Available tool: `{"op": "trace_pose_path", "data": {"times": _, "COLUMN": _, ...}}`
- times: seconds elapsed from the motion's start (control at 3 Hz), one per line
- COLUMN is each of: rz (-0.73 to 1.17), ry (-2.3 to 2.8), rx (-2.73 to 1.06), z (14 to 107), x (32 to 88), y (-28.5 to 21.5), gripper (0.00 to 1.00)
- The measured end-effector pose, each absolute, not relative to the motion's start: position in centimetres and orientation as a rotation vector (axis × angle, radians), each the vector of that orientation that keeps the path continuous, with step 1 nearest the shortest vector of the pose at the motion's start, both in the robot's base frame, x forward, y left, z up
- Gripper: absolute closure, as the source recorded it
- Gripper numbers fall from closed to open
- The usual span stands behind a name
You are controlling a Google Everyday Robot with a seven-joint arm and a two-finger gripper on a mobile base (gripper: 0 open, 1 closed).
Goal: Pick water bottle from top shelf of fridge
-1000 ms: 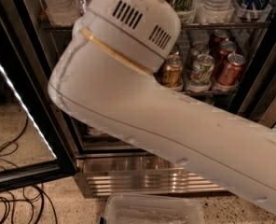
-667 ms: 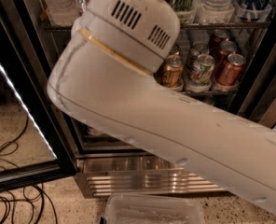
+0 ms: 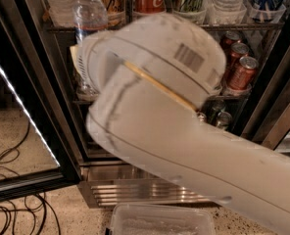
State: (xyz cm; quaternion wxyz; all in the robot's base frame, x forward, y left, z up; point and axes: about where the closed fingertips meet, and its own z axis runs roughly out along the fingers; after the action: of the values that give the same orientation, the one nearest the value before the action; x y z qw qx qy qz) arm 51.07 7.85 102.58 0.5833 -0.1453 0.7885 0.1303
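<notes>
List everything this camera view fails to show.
1. Claw: partly out of sight in the camera view, presumably behind the arm.
2. Water bottle: the arm covers its lower part, its label is not readable, and the claw's hold on it is hidden.
3. Top shelf: the upper edge cuts off its drinks.
4. Red cans: the left of their row is hidden behind the arm.

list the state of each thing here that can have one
fridge door, open, swung out to the left
water bottle, upright, cap on, in front of the top shelf edge
red cans, upright on the rack below
arm, stretched across the fridge opening
gripper, shut on the water bottle
</notes>
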Motion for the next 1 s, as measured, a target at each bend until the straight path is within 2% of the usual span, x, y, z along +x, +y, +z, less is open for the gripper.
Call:
{"op": "trace_pose_path", "data": {"times": 0.67, "rz": 0.41, "ry": 1.811, "rx": -0.384, "z": 102.2, "x": 49.6, "y": 7.9, "gripper": 1.0}}
{"op": "trace_pose_path", "data": {"times": 1.0, "rz": 0.535, "ry": 1.83, "rx": -0.418, "z": 100.9, "x": 48.4, "y": 7.0, "gripper": 1.0}}
